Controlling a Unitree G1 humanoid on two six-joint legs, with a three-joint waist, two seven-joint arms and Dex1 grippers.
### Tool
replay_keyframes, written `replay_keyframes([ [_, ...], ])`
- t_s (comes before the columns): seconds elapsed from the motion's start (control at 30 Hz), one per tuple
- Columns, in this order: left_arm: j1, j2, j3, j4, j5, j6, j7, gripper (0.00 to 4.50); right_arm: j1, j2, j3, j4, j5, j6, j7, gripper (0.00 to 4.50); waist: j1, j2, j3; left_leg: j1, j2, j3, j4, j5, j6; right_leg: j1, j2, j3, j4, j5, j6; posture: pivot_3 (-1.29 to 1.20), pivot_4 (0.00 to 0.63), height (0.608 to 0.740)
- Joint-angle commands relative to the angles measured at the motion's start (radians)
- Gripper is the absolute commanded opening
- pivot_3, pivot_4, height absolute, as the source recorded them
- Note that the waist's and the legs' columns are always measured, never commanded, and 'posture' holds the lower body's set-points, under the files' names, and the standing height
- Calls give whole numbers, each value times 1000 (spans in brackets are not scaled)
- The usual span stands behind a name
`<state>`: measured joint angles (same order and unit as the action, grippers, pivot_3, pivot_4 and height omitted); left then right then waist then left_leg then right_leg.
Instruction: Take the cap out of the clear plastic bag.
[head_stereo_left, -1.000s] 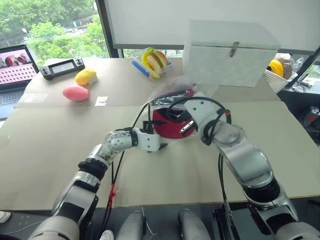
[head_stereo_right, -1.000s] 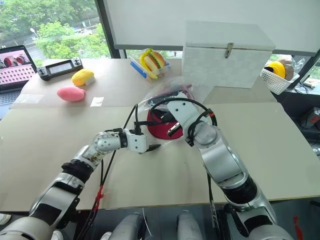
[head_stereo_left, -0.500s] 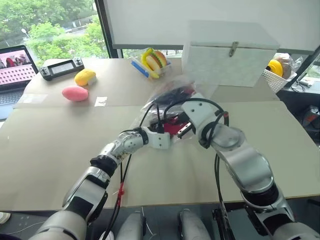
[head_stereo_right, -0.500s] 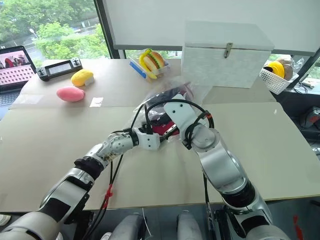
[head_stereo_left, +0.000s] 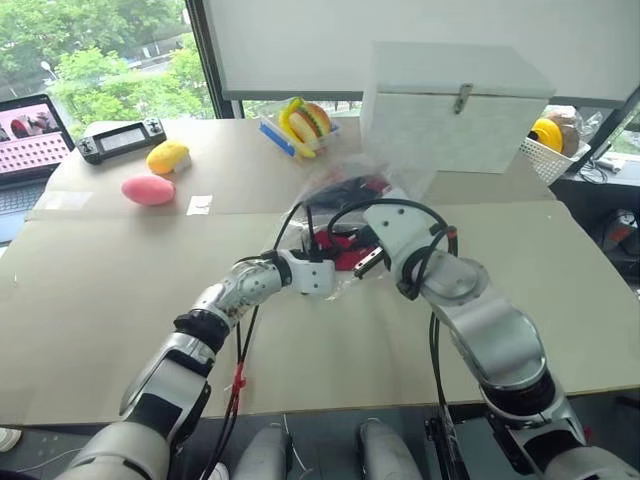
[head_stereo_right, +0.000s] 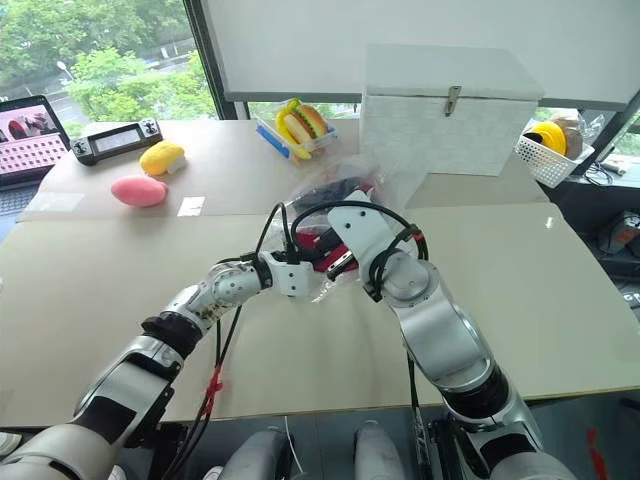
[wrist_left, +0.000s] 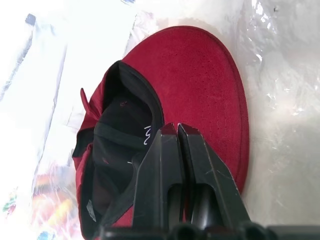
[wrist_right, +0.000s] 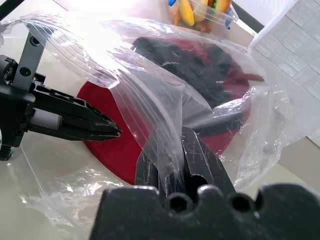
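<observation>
While right jaws pinch the clear plastic bag (wrist_right: 150, 107), left jaws clamp the cap (wrist_left: 200, 85)

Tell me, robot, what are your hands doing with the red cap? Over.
Left gripper shut on the cap brim. Right gripper shut on the clear plastic bag, holding it up. Cap not out yet. Nothing in the way.

The cap (wrist_left: 210, 95) is red cloth, its brim matt and finely napped like suede, with a smoother black fabric lining inside. Around it the bag (wrist_right: 150, 95) is thin clear plastic film, glossy and crinkled (bright glints run along its creases). Both claws, the left claw (wrist_left: 177, 131) and the right claw (wrist_right: 184, 137), have hard black fingers with a dull sheen. The desk (head_stereo_left: 120, 270) looks smooth, matt and beige.
</observation>
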<state>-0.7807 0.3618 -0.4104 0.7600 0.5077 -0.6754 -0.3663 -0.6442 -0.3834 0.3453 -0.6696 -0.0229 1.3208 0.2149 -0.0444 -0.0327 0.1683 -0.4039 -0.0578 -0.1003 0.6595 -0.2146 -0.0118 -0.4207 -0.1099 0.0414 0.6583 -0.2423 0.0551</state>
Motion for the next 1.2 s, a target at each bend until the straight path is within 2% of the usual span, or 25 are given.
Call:
replay_keyframes([
  [0.03,61,59,-8,-50,-55,-53,-97,52,2,-5,-28,-43,2,1,-2,0,-2,0,0,0,0,0,0,0,0,0,0,0,0,0,0,0,150,740],
  [0.17,89,148,4,-125,-160,-137,-216,52,12,-18,-36,-42,7,-6,3,0,-5,0,0,0,1,-1,-1,0,0,-1,0,0,0,0,0,0,150,740],
  [0.23,100,203,11,-171,-281,-174,-336,52,21,-25,-44,-39,9,-15,7,0,-4,0,0,0,1,-1,-1,0,0,-2,0,0,0,0,0,0,150,740],
  [0.33,90,251,30,-169,-369,-218,-418,52,29,-29,-51,-37,12,-23,9,0,0,0,0,-1,1,-2,-1,0,0,-2,0,0,0,0,0,0,150,740],
  [0.4,74,261,47,-131,-417,-242,-459,52,30,-31,-51,-33,13,-27,10,0,5,0,0,-1,1,-3,-1,0,0,-2,0,0,-1,0,0,0,150,740],
  [0.6,60,225,63,-53,-395,-287,-445,52,24,-21,-47,-20,14,-38,12,0,5,0,0,-1,0,-1,-1,0,0,-1,0,-1,-1,0,0,0,150,740],
  [0.63,57,220,63,-43,-361,-284,-421,592,24,-20,-46,-21,13,-37,13,0,4,0,0,-2,0,-1,-1,0,0,-1,0,-1,-1,0,0,0,150,740],
  [0.67,56,211,63,-31,-355,-283,-420,822,24,-20,-46,-22,13,-37,13,0,3,0,0,-2,0,-1,-1,0,0,-1,0,-1,-1,0,0,0,150,740],
  [0.93,23,116,12,92,-125,-268,-224,3684,26,-11,-47,-26,8,-25,11,0,3,0,0,-2,0,0,0,0,0,-1,0,-1,-1,0,0,0,150,740],
  [0.97,17,108,6,110,-101,-269,-198,4164,26,-10,-46,-27,7,-22,9,0,3,0,0,-2,0,-1,0,0,0,0,0,-1,-1,0,0,0,150,740],
  [1.03,2,92,-8,147,-58,-266,-149,4418,28,-8,-44,-31,5,-17,6,0,4,0,0,-1,0,-1,0,0,0,0,0,-1,-1,0,0,0,150,740],
  [1.2,-52,88,-56,247,27,-329,-68,4418,32,-17,-48,-47,2,1,4,0,9,0,0,1,-1,-1,0,0,0,2,0,-1,-1,0,0,0,150,740],
])
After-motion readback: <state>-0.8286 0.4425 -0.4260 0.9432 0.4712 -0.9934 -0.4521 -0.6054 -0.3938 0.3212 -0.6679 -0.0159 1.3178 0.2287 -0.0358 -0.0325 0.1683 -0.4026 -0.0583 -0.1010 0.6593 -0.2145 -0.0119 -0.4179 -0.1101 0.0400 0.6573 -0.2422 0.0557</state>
